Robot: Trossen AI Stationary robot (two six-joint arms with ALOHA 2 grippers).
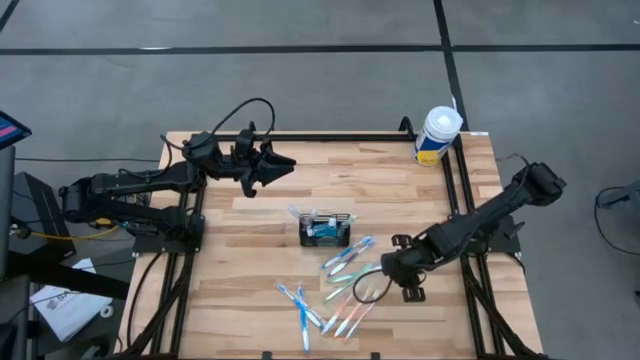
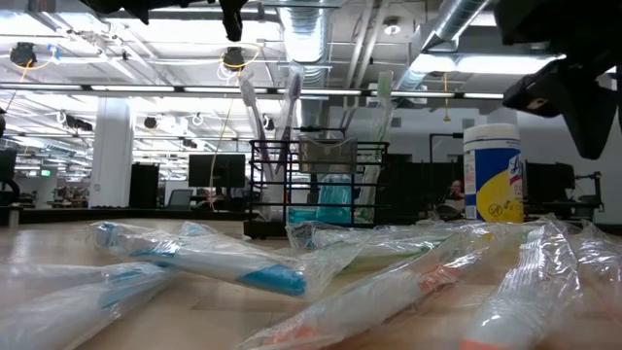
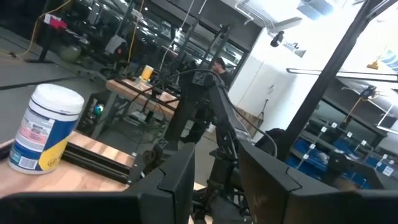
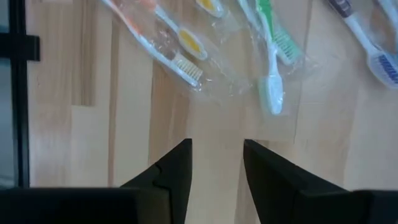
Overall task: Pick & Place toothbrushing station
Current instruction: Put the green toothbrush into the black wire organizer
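Toothbrushes in clear wrappers (image 1: 340,285) are lying scattered over the near middle of the wooden surface (image 1: 260,270), and I am seeing the toothbrushing station (image 1: 326,230) standing upright just beyond them, near the centre, with a few brushes sticking up out of its mesh compartments. I am holding the right gripper (image 1: 383,268) low at the right edge of the scatter; its jaws are standing partly apart over bare wood with nothing between them, a green-bristled brush (image 4: 272,74) and a yellow one (image 4: 180,53) lying just ahead. I am keeping the left gripper (image 1: 280,163) raised over the far left of the surface, jaws partly apart and gripping nothing. A white tub (image 1: 437,136) is sitting at the far right corner.
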